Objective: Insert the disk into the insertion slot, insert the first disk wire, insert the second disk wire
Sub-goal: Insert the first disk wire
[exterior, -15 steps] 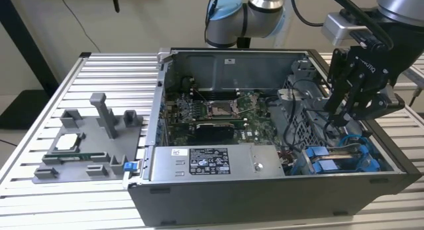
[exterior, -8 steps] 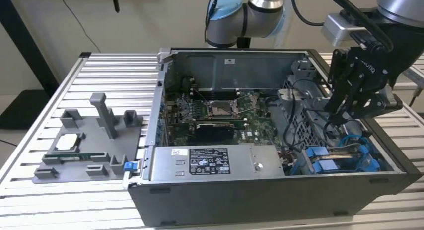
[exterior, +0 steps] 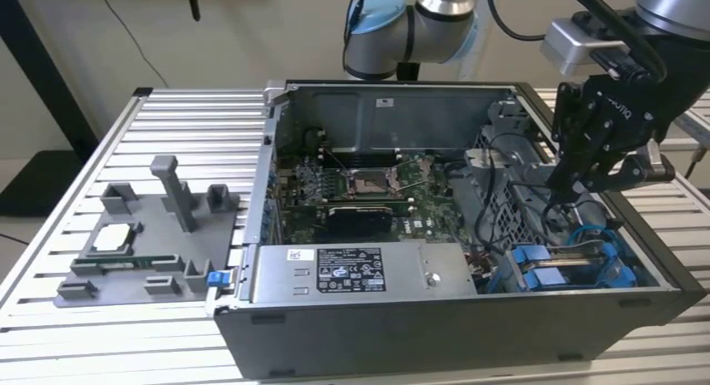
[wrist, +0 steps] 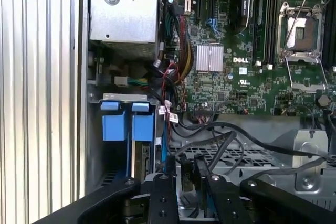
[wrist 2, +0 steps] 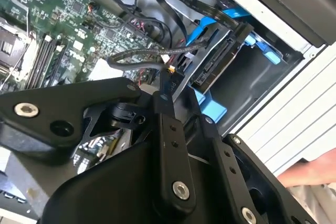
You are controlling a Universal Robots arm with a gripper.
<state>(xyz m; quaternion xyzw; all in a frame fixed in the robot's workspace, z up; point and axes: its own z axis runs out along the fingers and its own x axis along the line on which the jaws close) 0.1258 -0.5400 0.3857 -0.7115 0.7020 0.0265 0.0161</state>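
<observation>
Gripper (wrist: pixel 185 170), black, two-fingered: fingers (wrist: pixel 167 192) are standing nearly together, closing on a small dark plug (wrist: pixel 186 178). Which wire the plug belongs to cannot be told. In the exterior view (clock read with 12 at the far edge) it is hanging over the case at 3 o'clock, tips dipping inside just beyond the slot.

Disk (wrist 2: pixel 219 64): sitting in the slot (wrist 2: pixel 257 74), dark face and connector edge showing, blue carrier clipped round it. One fingertip is hovering near that edge; whether it is touching cannot be told.

Slot: grey bay with blue rails, occupying the case's 4 o'clock corner in the exterior view. Two blue tabs (wrist: pixel 113 127) are standing side by side at its mouth in the first wrist view.

Wires (wrist: pixel 231 132): several black ones are looping over the cage (wrist: pixel 247 156), perforated grey metal, beside the slot.

Motherboard (exterior: pixel 367 181): green, lying at the case's centre, processor socket at its middle.

Power supply (exterior: pixel 355 273): grey labelled box, sitting at the case's 6 o'clock, just beside the slot.

Case (exterior: pixel 444 339): dark grey, open side facing up, resting on the table (exterior: pixel 166 111) of aluminium slats.

Fixture (exterior: pixel 145 235): grey tray lying at 9 o'clock of the case, carrying a chip (exterior: pixel 111 235) and a memory stick (exterior: pixel 128 261), well apart from the gripper.

Person's arm (wrist 2: pixel 310 170): showing past the case wall in the second wrist view.
</observation>
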